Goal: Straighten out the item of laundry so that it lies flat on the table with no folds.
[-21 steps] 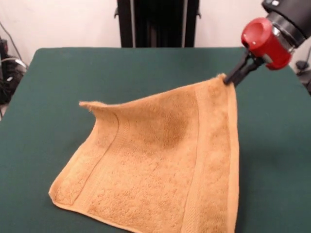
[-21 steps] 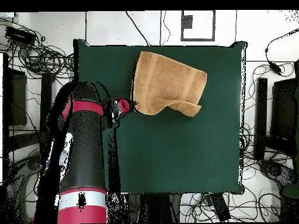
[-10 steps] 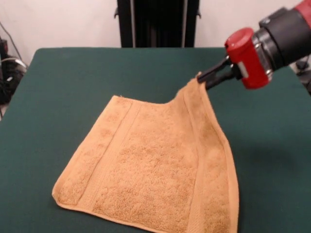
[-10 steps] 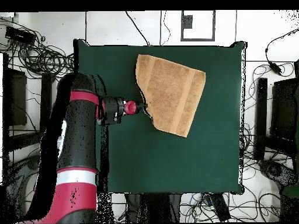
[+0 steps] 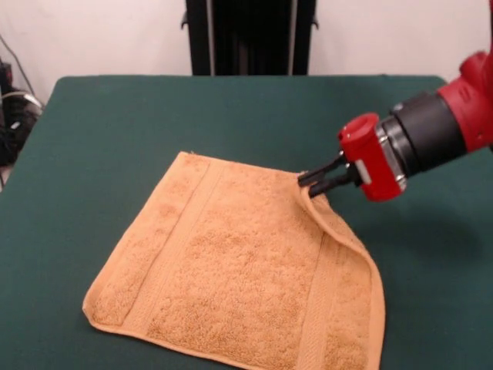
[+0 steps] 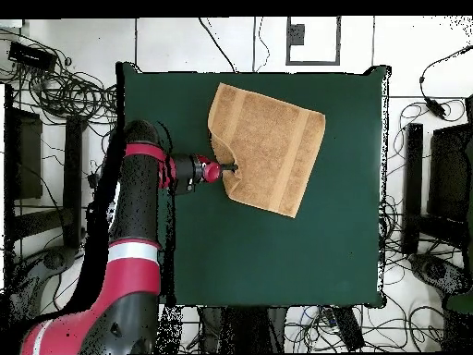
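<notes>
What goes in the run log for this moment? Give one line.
claw: shut on towel corner | towel: mostly flat, gripped edge folded over | table: towel near one side | task: unfinished

Towel near edge cut off by front view's bottom. Corner under gripper folded, underside hidden.

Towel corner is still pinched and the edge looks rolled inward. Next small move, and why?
Probably pull the corner outward, off the towel, then release. The gripper holds that corner low over the table, and the edge next to it is folded onto the cloth; the rest lies flat.
</notes>
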Available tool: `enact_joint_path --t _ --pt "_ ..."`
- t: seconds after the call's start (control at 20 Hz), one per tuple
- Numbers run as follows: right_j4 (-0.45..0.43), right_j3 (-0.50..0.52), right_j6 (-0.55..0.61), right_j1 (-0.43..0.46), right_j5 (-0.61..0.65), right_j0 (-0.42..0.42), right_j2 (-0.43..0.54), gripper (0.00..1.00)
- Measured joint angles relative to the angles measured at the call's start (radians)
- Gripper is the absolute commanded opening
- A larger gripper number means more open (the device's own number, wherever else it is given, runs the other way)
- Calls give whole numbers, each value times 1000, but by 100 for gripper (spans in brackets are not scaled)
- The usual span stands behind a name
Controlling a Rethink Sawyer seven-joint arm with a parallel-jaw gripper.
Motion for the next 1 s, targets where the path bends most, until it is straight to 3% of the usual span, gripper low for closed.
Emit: enact_joint_path --t 0.45,1.0 --pt "3 -64 15 88 -3 -14 1 0" --pt "115 -77 15 37 -18 -84 48 0"
